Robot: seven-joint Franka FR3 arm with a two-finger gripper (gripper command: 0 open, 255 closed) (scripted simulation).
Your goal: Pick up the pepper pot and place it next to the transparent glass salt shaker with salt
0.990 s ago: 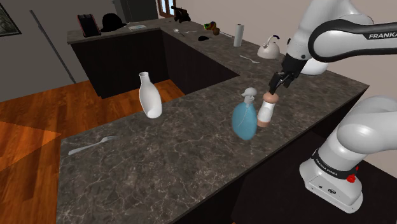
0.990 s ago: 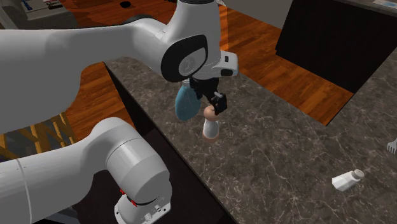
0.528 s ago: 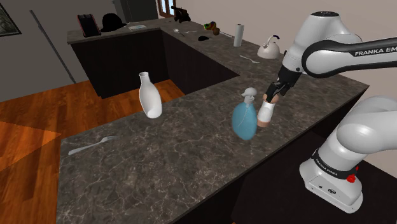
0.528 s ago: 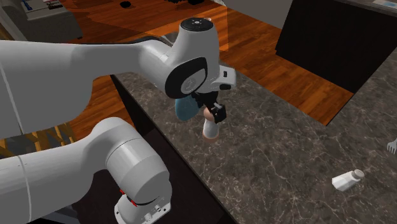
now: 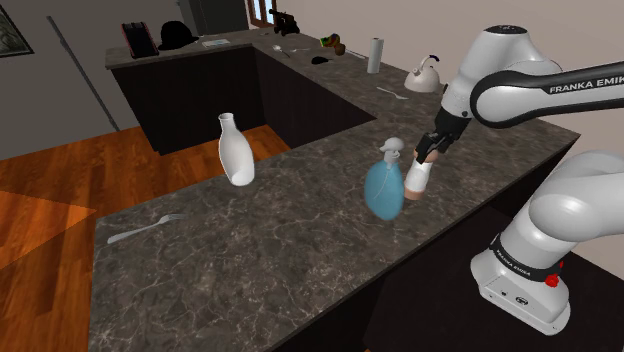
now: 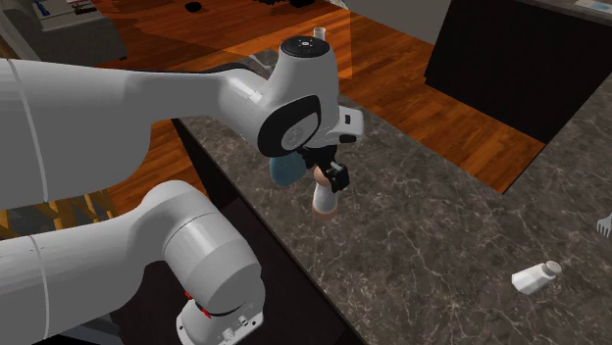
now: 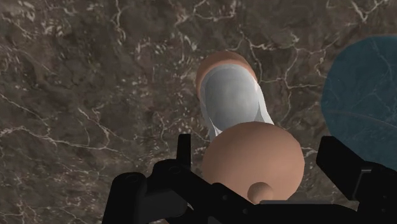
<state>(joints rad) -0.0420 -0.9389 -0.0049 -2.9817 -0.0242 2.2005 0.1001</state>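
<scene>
Tabletop (image 5: 260, 250): dark, white-veined stone surface, L-shaped, carrying all the items below.

Pepper pot (image 5: 418, 178): white body with a brown rounded cap and brown base. It stands upright on the tabletop near the edge closest to the arm, just beside the spray bottle. In the second exterior view (image 6: 325, 199) it sits directly under the hand.

Gripper (image 5: 430, 152): all black, lowered over the top of the pepper pot. In the wrist view (image 7: 259, 147) the brown cap lies between its two sides.

Fingers (image 7: 343, 165): spread apart, one on either side of the cap, with a gap showing at each side. They grip nothing.

Spray bottle (image 5: 385, 185): translucent blue, round-bodied, with a pale grey trigger head. It is on the pepper pot's left in the shoulder view.

Salt shaker (image 6: 535, 277): pale, lying on its side on the tabletop, well apart from the pepper pot, toward the second exterior view's lower right.

Vase (image 5: 237, 150): white, narrow-necked, near the tabletop's far edge.

Fork (image 5: 145, 230): grey, lying flat at the shoulder view's left end of the tabletop.

Kettle (image 5: 424, 75): pale, on the tabletop behind the arm.

Floor (image 5: 60, 190): orange-brown wood boards.
</scene>
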